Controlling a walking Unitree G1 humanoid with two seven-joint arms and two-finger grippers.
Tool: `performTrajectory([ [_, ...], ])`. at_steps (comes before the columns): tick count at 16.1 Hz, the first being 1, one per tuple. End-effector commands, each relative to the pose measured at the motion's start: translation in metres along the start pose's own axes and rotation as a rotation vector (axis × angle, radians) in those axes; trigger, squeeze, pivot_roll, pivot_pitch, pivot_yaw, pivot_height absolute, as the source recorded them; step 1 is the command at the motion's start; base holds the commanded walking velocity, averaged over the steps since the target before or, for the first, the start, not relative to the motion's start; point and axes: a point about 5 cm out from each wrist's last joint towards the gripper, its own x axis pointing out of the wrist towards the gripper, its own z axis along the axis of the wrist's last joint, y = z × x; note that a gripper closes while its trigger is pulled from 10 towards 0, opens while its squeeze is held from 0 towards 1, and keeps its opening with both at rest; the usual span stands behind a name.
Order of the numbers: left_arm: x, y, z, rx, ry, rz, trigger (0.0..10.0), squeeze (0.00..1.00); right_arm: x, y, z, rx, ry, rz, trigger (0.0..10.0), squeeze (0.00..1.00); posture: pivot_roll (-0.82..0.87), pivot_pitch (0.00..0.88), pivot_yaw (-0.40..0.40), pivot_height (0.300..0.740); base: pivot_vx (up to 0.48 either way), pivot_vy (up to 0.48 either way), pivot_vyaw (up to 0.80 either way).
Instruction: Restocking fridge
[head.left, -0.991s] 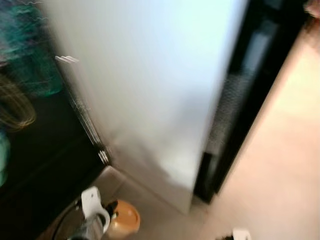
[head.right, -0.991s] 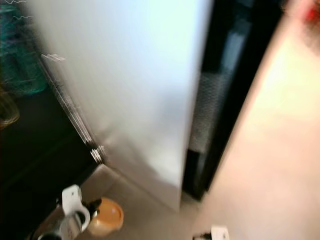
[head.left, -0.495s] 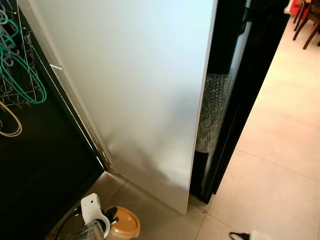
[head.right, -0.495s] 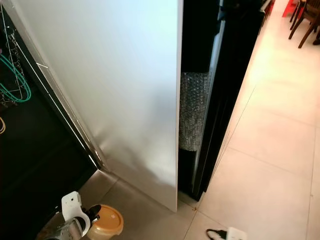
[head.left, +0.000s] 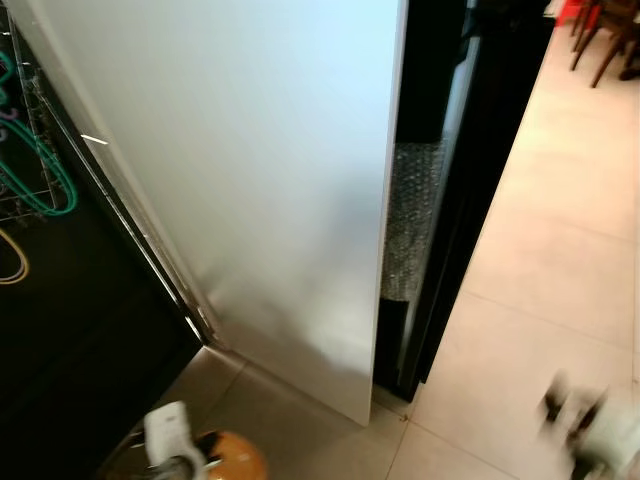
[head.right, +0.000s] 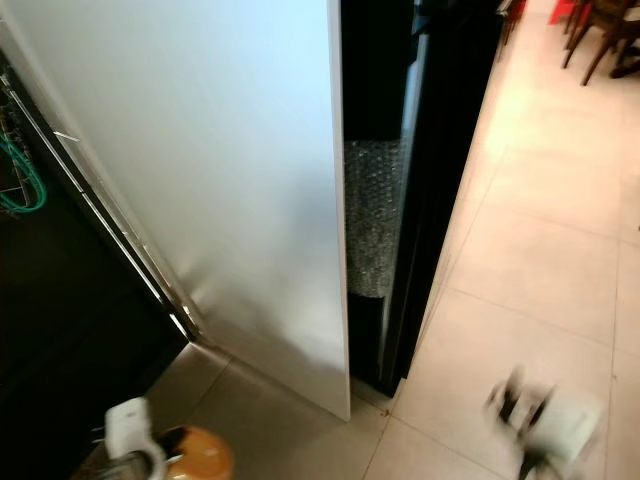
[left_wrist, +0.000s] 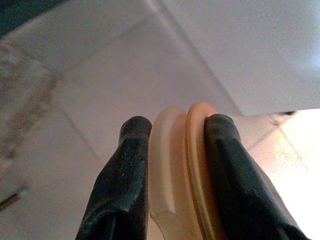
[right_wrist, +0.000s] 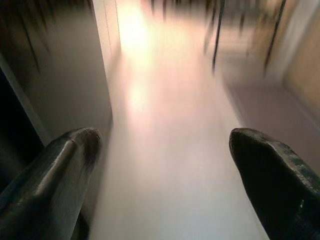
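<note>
Left gripper (left_wrist: 172, 150) stays clamped on a tub (left_wrist: 182, 175); right gripper (right_wrist: 165, 150), fingers apart, swings up blurred toward the fridge (head.left: 250, 180) door.

We are seeing our left claw (left_wrist: 172, 145) with two long black rounded fingers (left_wrist: 122, 185), and our right claw (right_wrist: 165, 170) showing dark, slightly shiny fingers (right_wrist: 55, 175).
</note>
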Motion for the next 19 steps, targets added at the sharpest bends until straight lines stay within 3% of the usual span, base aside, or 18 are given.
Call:
performTrajectory([
  [1, -0.002, 0.010, -0.004, -0.002, 0.014, 0.020, 10.0, 0.00, -0.009, 0.010, -0.011, 0.022, 0.033, 0.027, 10.0, 0.00, -0.10, 0.000, 0.093, 0.740, 0.000, 0.000, 0.00],
  [4, -0.009, 0.035, -0.014, -0.018, 0.037, 0.073, 10.0, 0.00, -0.001, 0.046, 0.033, -0.021, -0.137, 0.228, 10.0, 0.00, -0.09, 0.000, 0.042, 0.740, 0.000, 0.000, 0.00],
  [6, -0.012, 0.031, -0.032, -0.043, 0.068, 0.081, 10.0, 0.00, -0.001, 0.079, 0.056, 0.028, -0.180, 0.339, 10.0, 0.00, -0.07, 0.000, 0.005, 0.740, 0.000, 0.000, 0.00],
  [8, -0.012, 0.019, -0.045, -0.055, 0.092, 0.079, 10.0, 0.00, 0.001, 0.101, 0.071, 0.066, -0.219, 0.384, 10.0, 0.00, -0.06, 0.000, 0.002, 0.740, 0.000, 0.000, 0.00],
  [11, -0.010, 0.007, -0.048, -0.051, 0.085, 0.045, 10.0, 0.00, 0.003, 0.122, 0.078, 0.118, -0.209, 0.402, 10.0, 0.00, -0.02, 0.000, -0.005, 0.740, 0.000, 0.000, 0.00],
  [15, -0.010, 0.013, -0.043, -0.031, 0.073, 0.069, 10.0, 0.00, -0.004, 0.147, 0.077, 0.168, -0.152, 0.407, 10.0, 0.00, -0.04, 0.000, 0.024, 0.740, 0.000, 0.000, 0.00],
  [18, -0.010, 0.016, -0.041, -0.009, 0.076, 0.067, 10.0, 0.00, -0.009, 0.150, 0.076, 0.167, -0.151, 0.407, 10.0, 0.00, -0.06, 0.000, 0.055, 0.740, 0.000, 0.000, 0.00],
  [19, -0.010, 0.019, -0.039, 0.012, 0.074, 0.069, 10.0, 0.00, -0.009, 0.142, 0.074, 0.161, -0.139, 0.347, 10.0, 0.00, -0.07, 0.000, 0.066, 0.740, 0.000, 0.000, 0.00],
])
